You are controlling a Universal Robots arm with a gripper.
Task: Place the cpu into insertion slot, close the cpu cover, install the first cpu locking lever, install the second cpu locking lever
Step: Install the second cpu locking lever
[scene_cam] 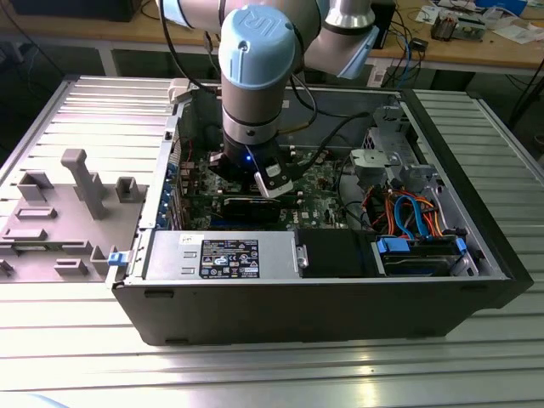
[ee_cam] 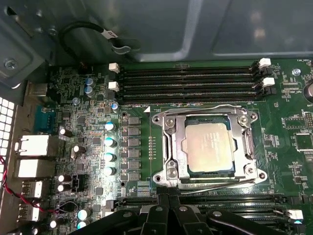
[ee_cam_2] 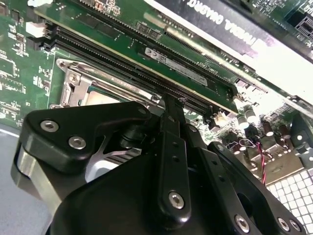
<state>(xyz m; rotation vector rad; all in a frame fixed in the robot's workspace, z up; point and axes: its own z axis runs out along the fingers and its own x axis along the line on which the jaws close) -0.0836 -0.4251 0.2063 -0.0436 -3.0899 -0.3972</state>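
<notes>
- grey metal power supply box (scene_cam: 170, 255), exterior view: a white and a black-and-white sticker with small print and marks, not legible.
- long black expansion card (ee_cam_2: 230, 22), second wrist view: large white capitals, seen upside down and cut off.
- green memory module (ee_cam_2: 186, 73), second wrist view: dark sticker, print unreadable.
- silvery-grey square cpu (ee_cam: 208, 147), first wrist view: faint engraved lines, not legible.
- black looped cable (ee_cam: 78, 29), first wrist view: white tag, characters unclear.

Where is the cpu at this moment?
In the first wrist view the cpu lies flat in the motherboard socket, framed by the cpu cover, just below the memory slots.
</notes>
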